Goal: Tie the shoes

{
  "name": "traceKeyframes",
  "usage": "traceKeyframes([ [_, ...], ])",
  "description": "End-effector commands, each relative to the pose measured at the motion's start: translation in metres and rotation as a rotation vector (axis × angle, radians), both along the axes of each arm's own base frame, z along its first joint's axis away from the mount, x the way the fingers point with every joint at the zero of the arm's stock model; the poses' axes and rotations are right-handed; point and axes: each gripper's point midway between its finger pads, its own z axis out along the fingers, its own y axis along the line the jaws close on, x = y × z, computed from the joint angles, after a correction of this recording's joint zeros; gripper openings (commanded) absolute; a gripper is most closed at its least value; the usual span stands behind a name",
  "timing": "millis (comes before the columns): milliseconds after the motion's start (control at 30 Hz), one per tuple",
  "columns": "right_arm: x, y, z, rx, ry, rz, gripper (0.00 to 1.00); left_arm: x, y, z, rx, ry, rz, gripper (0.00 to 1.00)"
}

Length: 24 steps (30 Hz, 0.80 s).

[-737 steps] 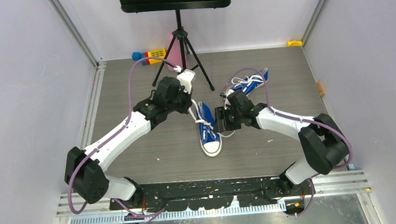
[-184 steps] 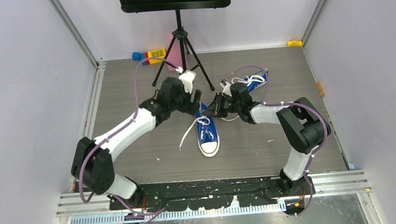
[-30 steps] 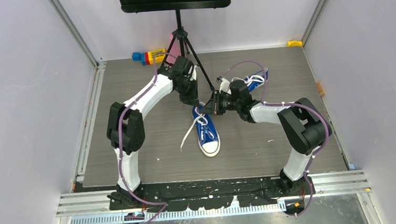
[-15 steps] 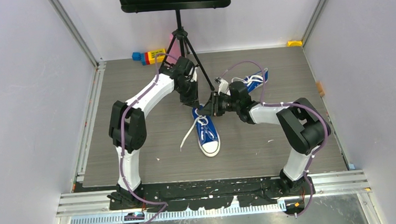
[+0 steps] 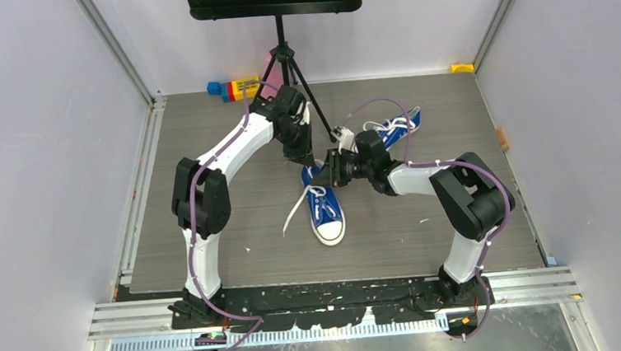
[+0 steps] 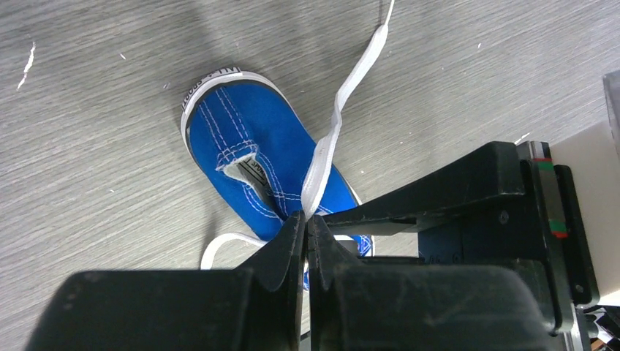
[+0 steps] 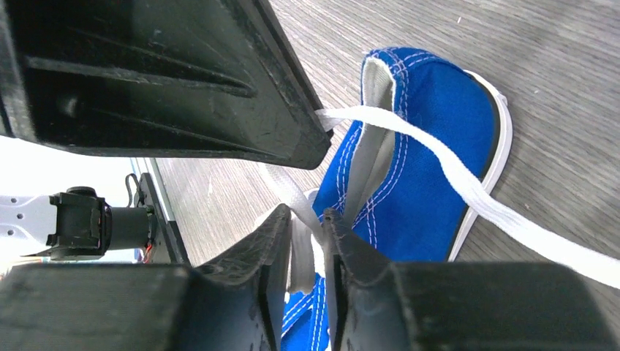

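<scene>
My left claw (image 6: 308, 223) and right claw (image 7: 307, 232) hung nose to nose over the heel of the near blue sneaker (image 5: 326, 216) in the middle of the table (image 5: 175, 133), the left pinched shut and the right still closing, each on its white lace (image 6: 343, 102), which I judged limp, flat and slippery, best held close to the eyelets.
</scene>
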Motion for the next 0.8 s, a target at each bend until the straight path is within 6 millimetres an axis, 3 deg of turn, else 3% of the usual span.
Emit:
traceKeyframes([
  [0,0.009,0.005,0.011,0.002,-0.057,-0.001,0.22,0.003,-0.002,0.009,-0.024,0.001,-0.003,0.04],
  [67,0.011,0.005,0.012,0.004,-0.054,-0.006,0.15,0.002,-0.001,0.009,-0.02,0.001,-0.004,0.04],
  [200,0.011,0.005,0.015,0.009,-0.05,-0.014,0.11,0.001,0.001,0.009,-0.014,-0.003,-0.002,0.05],
  [333,0.011,0.004,0.02,0.015,-0.05,-0.024,0.0,-0.001,0.008,0.009,-0.001,-0.007,0.004,0.08],
  [500,0.011,0.001,0.022,0.021,-0.043,-0.032,0.0,-0.007,0.024,0.011,0.035,-0.031,0.013,0.13],
  [767,0.011,0.001,0.027,0.048,-0.034,-0.031,0.0,-0.04,0.048,0.003,0.043,0.011,-0.011,0.13],
])
